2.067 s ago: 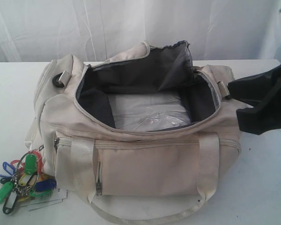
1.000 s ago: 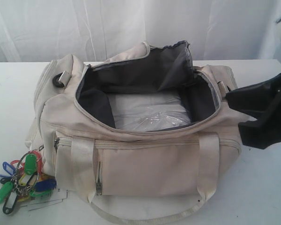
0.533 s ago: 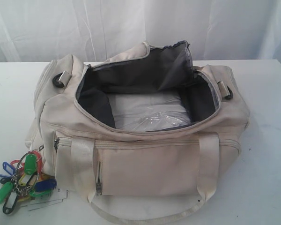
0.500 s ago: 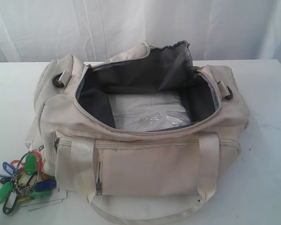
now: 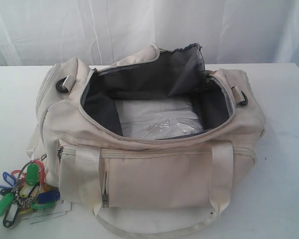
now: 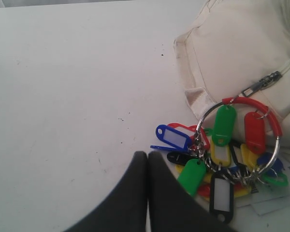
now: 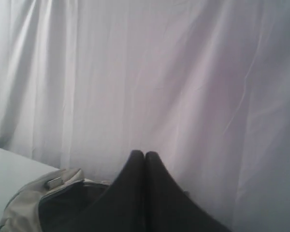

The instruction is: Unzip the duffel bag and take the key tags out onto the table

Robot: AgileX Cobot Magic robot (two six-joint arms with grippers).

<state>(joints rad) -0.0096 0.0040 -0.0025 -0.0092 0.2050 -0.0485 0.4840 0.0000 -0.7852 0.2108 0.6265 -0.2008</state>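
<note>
Duffel bag (image 5: 159,174) at mid-desk (image 5: 284,199), its top zipper wide open. The key tags (image 5: 26,191) lie on the desk beside the bag's near left corner. We judge both steps done. The left claw (image 6: 147,162) is pressed together, empty, just beside the tags. The right claw (image 7: 144,159) is also together, high and clear of the bag. Next we need only retreat.
</note>
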